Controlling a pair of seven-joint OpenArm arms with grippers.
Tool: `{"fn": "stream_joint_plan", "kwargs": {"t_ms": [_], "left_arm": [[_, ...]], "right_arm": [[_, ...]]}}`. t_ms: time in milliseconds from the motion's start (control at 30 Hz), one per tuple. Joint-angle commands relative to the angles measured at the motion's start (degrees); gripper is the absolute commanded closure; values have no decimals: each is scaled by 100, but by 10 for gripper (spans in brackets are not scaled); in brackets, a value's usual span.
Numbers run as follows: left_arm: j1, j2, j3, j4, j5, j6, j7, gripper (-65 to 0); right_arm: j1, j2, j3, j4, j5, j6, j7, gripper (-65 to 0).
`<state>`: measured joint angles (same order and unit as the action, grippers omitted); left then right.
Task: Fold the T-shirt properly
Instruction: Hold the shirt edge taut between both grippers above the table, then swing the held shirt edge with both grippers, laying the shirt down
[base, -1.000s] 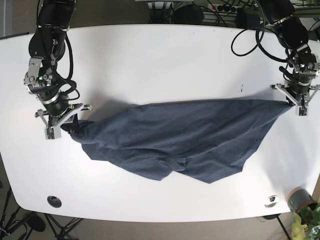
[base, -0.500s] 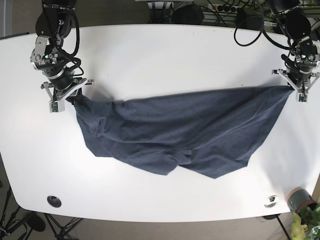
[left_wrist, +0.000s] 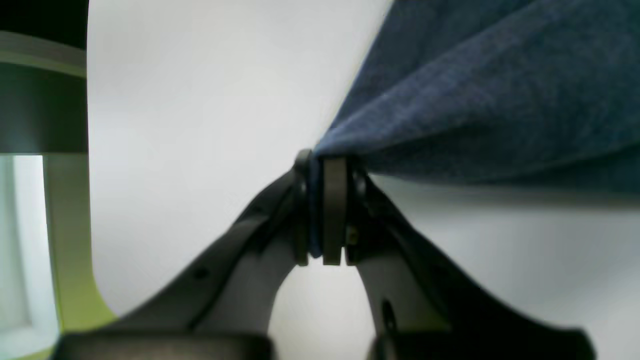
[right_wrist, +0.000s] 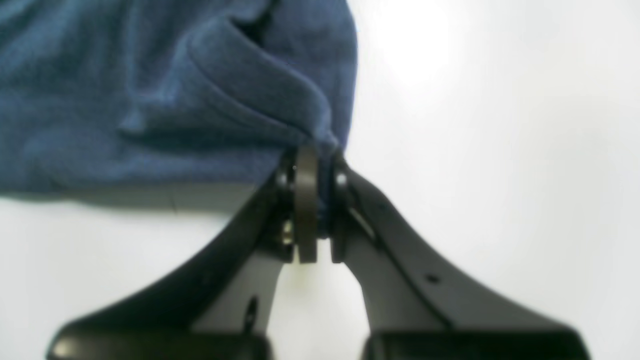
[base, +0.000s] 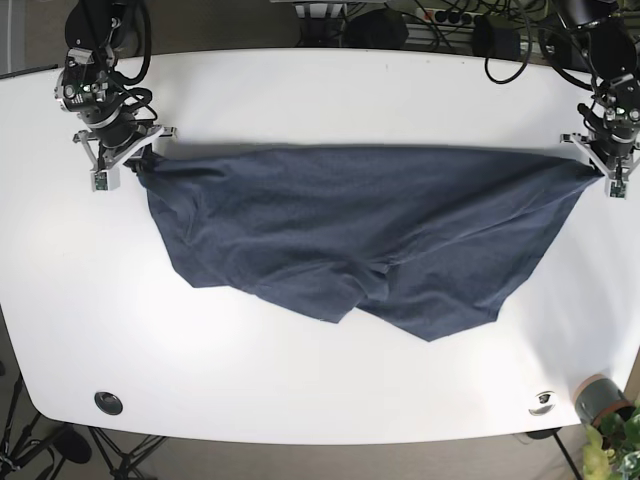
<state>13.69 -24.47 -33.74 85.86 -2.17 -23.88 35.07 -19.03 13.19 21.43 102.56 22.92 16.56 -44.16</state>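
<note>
Both arms have carried the T-shirt (base: 370, 235) up the table (base: 320, 90) — a moment back its top edge sagged across the middle, and now it runs nearly straight along the far half, stretched taut from one side to the other. The right gripper (base: 130, 162), on the left of the room as I stand, has climbed furthest and is pinching a bunched corner of the cloth; in its wrist view the jaws are pressed together with a thin line of blue fabric caught between them (right_wrist: 315, 200). The left gripper (base: 603, 165), over at the right edge, has crept up too and its jaws are likewise clamped on a drawn-out point of the shirt (left_wrist: 325, 210).

The blue shirt lies across the centre of the white table, its top edge pulled level, but the near side hangs ragged: a crumpled fold dips toward the near edge right of centre, with creases running diagonally.

So the spreading looks well along rather than done. I'd say the stretch has flattened the far edge, and the near hem wants smoothing before any real fold can begin. Down in the near right corner, a small plant pot (base: 600, 398) sits well clear of the cloth.
</note>
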Motion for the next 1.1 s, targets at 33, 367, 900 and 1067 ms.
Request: {"fn": "stream_joint_plan", "kwargs": {"t_ms": [33, 367, 900, 1067], "left_arm": [[-37, -292, -42, -169, -7, 54, -355, 0], [-20, -388, -59, -222, -7, 54, -390, 0], [-37, -98, -59, -178, -7, 71, -223, 0], [-37, -28, -33, -178, 2, 71, -223, 0]], "right_arm": [[-115, 92, 165, 69, 42, 1, 113, 0], [-229, -14, 209, 95, 51, 1, 113, 0], [-18, -58, 129, 869, 60, 1, 95, -434], [861, 189, -521, 394, 51, -7, 87, -431]]}}
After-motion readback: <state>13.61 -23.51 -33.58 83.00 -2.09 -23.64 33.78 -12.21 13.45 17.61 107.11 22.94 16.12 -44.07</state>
